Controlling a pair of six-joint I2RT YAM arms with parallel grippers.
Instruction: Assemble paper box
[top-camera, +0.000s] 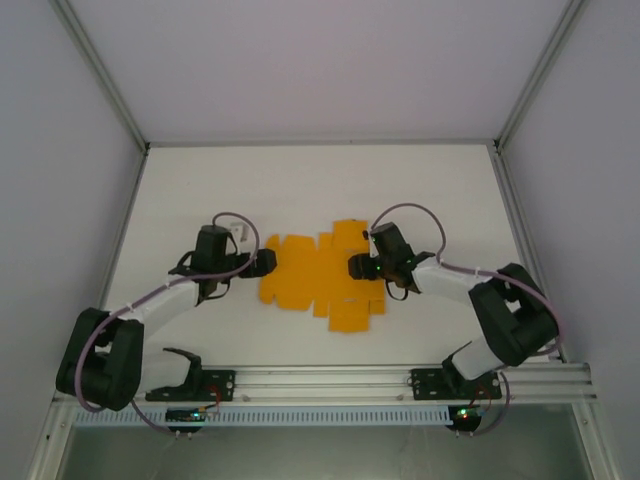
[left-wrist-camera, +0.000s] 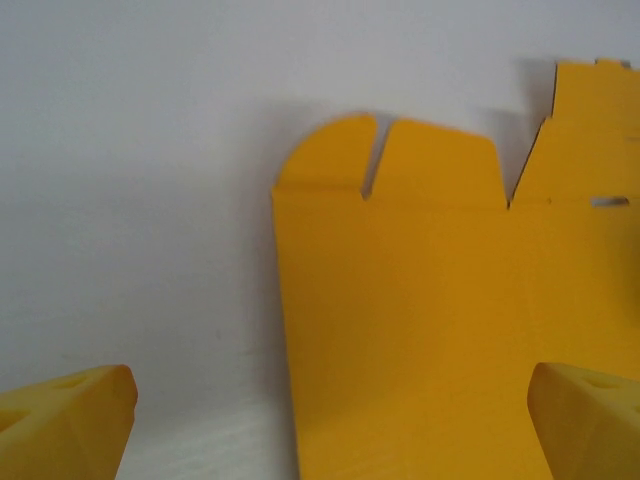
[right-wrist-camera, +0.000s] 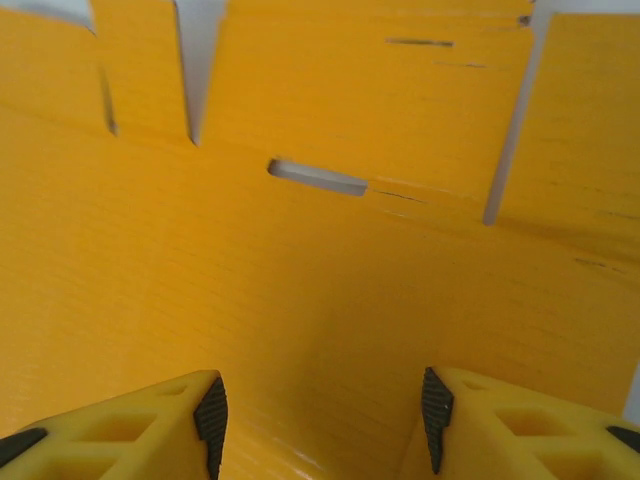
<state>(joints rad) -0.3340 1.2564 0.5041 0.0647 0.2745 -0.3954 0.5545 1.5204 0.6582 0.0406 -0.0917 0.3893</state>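
Observation:
The paper box (top-camera: 315, 275) is a flat orange-yellow die-cut sheet with flaps and slits, lying in the middle of the white table. My left gripper (top-camera: 262, 263) sits at the sheet's left edge. In the left wrist view its jaws (left-wrist-camera: 330, 392) stand wide open, with the sheet (left-wrist-camera: 420, 330) reaching between them from the right and bare table on the left. My right gripper (top-camera: 355, 267) hovers over the sheet's right part. Its black-padded fingers (right-wrist-camera: 323, 400) stand partly apart just above the card (right-wrist-camera: 300, 260), with nothing gripped between them. A narrow slot (right-wrist-camera: 317, 177) shows ahead of them.
The white table (top-camera: 200, 190) is bounded by grey enclosure walls at the back and both sides. An aluminium rail (top-camera: 330, 380) carrying both arm bases runs along the near edge. Bare table lies behind and in front of the sheet.

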